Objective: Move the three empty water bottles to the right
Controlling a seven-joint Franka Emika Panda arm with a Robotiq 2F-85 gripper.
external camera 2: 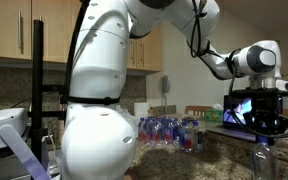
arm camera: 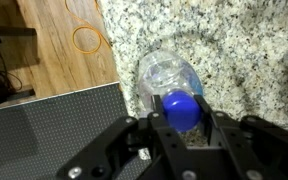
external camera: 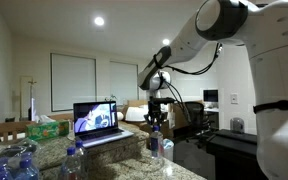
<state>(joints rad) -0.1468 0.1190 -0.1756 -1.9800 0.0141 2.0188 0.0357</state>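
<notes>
The hand (arm camera: pixel 181 120) is clamped on the blue cap (arm camera: pixel 181 105) of a clear plastic water bottle (arm camera: pixel 164 75). The bottle stands upright on the speckled granite tabletop (arm camera: pixel 244 50), and its label is too blurred to read.

Wrist view: the pincer (arm camera: pixel 181 120) hides the sides of the cap (arm camera: pixel 181 104) on the bottle (arm camera: pixel 167 78). The grey dotted panel (arm camera: pixel 54 130) is cut off by the left and bottom edges.

In an exterior view the bottle (external camera 2: pixel 262 160) runs off the bottom edge. The pincer (external camera 2: pixel 264 130) masks part of the laptop (external camera 2: pixel 236 104), and the robot body (external camera 2: pixel 99 100) hides much of the bench (external camera 2: pixel 219 150).

In an exterior view the plastic heap (external camera: pixel 12 160) is blurred and cropped at the bottom. Contact between the pincer (external camera: pixel 156 122) and the bottle (external camera: pixel 156 143) is clear in the wrist view.
</notes>
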